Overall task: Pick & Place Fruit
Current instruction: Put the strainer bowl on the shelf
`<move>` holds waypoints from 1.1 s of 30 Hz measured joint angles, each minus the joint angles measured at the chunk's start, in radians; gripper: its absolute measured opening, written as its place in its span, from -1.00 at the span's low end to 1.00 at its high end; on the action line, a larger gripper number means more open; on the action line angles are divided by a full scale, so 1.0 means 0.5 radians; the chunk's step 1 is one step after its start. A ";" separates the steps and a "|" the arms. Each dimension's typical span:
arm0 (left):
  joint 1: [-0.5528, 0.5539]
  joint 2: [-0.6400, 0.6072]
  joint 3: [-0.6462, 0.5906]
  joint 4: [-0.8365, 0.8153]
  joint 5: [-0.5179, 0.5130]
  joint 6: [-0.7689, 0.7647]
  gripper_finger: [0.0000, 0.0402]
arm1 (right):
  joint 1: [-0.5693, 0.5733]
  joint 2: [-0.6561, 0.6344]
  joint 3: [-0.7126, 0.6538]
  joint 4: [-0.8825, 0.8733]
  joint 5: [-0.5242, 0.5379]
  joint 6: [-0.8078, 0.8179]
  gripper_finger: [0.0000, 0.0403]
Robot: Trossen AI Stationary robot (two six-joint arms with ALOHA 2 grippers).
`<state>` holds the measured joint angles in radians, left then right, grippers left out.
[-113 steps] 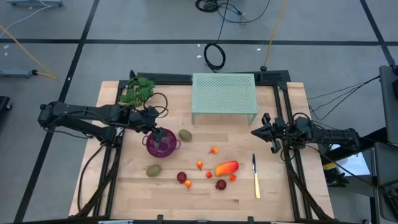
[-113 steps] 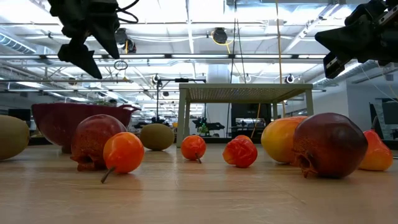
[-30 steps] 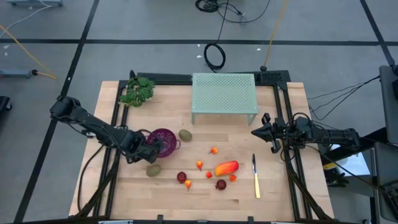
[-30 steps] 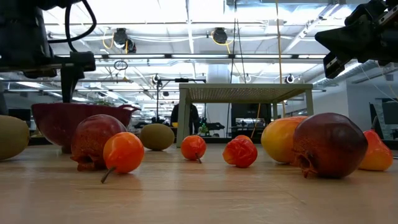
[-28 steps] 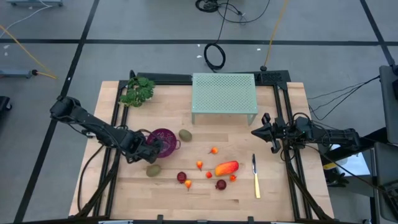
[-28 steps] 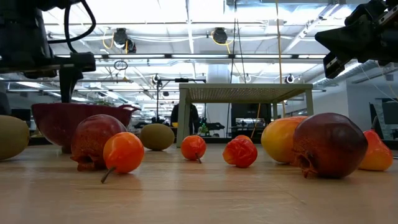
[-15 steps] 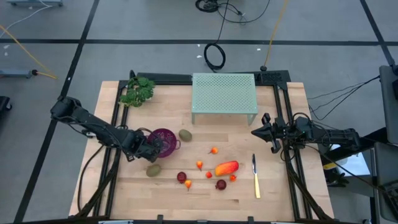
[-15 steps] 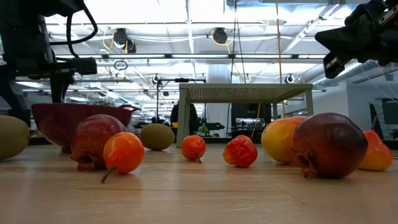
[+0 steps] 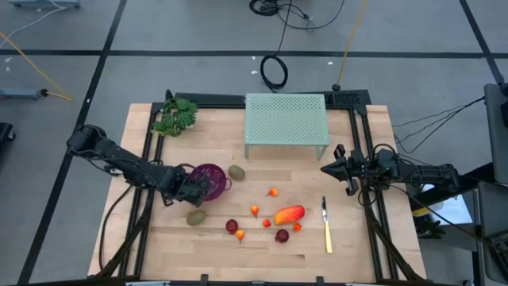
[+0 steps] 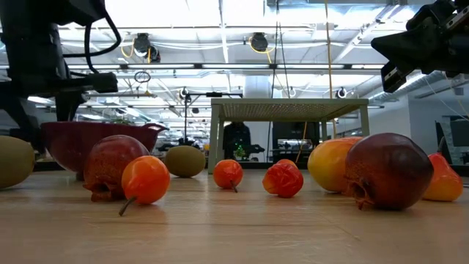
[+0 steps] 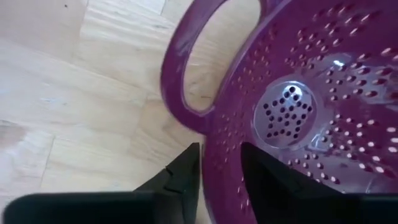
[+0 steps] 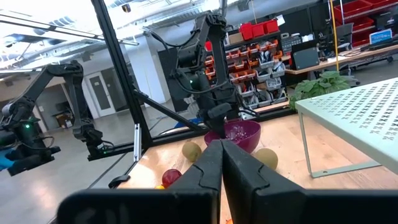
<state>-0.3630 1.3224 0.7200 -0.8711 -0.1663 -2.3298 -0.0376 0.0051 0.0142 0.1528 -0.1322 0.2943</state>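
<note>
A purple colander [image 9: 209, 181] stands on the wooden table, left of centre. My left gripper [image 9: 191, 188] points down at its rim on the table's left side, next to a loop handle [image 11: 186, 68], and is closing on the wall. The fruit lies on the table: two olive-brown ovals [image 9: 196, 217] [image 9: 236, 172], an orange-red long piece [image 9: 289, 214], two dark red balls [image 9: 232, 226] [image 9: 282, 235] and several tiny orange-red ones [image 9: 255, 210]. My right gripper [image 9: 325, 168] waits shut at the right edge, clear of the table top. My left gripper is closing on the colander's wall at the rim [image 11: 219, 163], just beside the loop handle. One finger [image 11: 185, 175] is outside the bowl and the other [image 11: 264, 180] inside it. The fingers come from above, pointing down. The colander stands upright on the table.
A pale green perforated rack [image 9: 286, 125] stands at the far middle. A leafy green bunch [image 9: 176, 116] lies at the far left. A yellow-handled knife [image 9: 325, 225] lies right of the fruit. Bare wood shows along the near edge.
My left gripper has come down to the colander's left rim. In the low view its two fingers have drawn closer together about the wall. The colander has kept its place.
</note>
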 joint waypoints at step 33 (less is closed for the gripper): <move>-0.076 -0.408 0.171 -0.048 -0.220 0.171 -0.99 | 0.000 -0.001 0.000 0.000 0.001 0.000 -0.98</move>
<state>-0.4007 1.1182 0.8058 -0.8951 -0.2761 -2.2441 -0.0376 0.0048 0.0139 0.1528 -0.1318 0.2943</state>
